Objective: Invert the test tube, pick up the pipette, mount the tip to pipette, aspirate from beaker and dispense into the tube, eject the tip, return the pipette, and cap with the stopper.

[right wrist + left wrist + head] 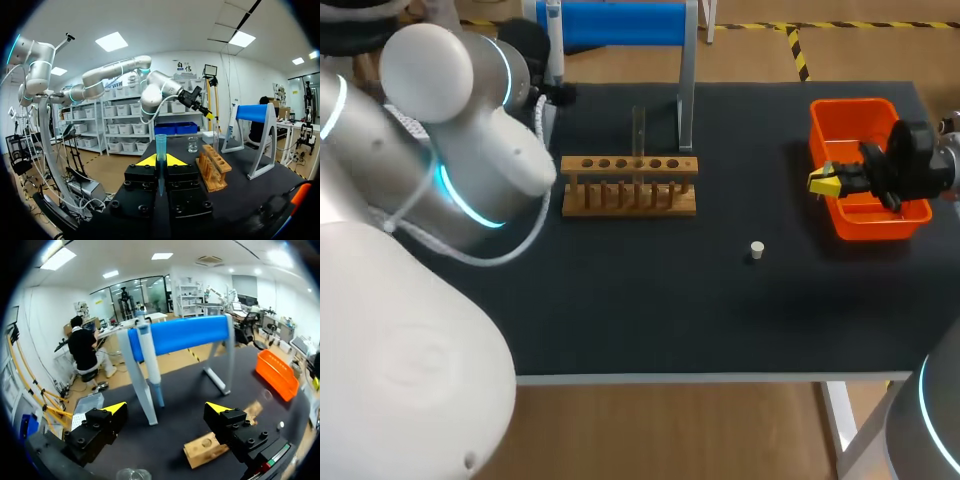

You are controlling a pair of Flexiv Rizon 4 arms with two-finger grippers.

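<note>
Left gripper (166, 408), released, faces the hanging pipette (149, 357): center on its body before closing. Right gripper (160, 161) (over the orange bin (850, 105)) clenches a blue tip (160, 145), upright.

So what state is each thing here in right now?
left gripper: open, empty.
right gripper: shut on the blue tip.
pipette: hanging on its stand.
test tube: upright in the rack.
stopper: loose on the table.
beaker: standing upright.
</note>
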